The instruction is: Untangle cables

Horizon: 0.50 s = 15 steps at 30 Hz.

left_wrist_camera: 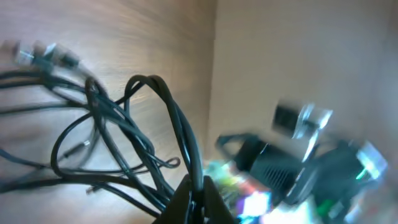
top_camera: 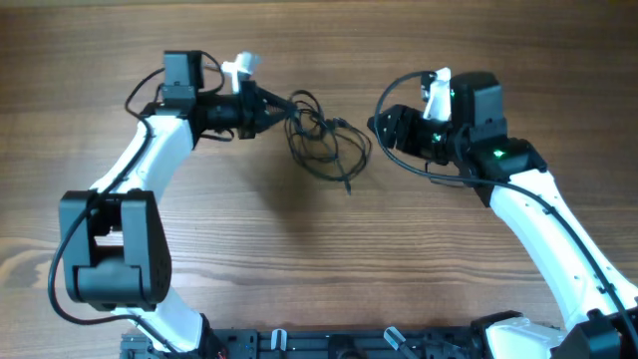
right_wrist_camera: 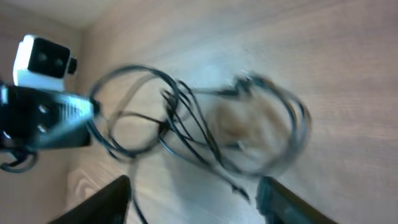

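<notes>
Several cables [top_camera: 324,135] lie knotted just ahead of our right claw [top_camera: 383,125], its jaws apart; our left claw [left_wrist_camera: 196,196] is clamped on one loop. We judge a slow pull on one free end best.

Blur smears the cables [right_wrist_camera: 186,118] in my right wrist view. My left wrist view cuts them off at its left edge, and my right arm [left_wrist_camera: 283,168] is blurred there.
</notes>
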Each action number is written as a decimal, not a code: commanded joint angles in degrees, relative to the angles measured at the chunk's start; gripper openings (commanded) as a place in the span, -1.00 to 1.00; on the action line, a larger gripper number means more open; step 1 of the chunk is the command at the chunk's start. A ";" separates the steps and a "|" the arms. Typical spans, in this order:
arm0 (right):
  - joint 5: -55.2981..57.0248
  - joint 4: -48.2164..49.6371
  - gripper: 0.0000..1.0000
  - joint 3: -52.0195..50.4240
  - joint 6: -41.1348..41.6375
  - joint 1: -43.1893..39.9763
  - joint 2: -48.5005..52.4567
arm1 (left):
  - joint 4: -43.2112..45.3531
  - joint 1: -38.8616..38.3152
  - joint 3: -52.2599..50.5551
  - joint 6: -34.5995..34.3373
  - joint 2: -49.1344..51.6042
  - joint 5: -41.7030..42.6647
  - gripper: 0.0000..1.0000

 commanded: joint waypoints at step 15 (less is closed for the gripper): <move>7.54 4.55 0.36 -1.46 9.14 18.51 4.87 | -7.50 1.05 0.04 -25.68 -0.26 -26.34 -0.92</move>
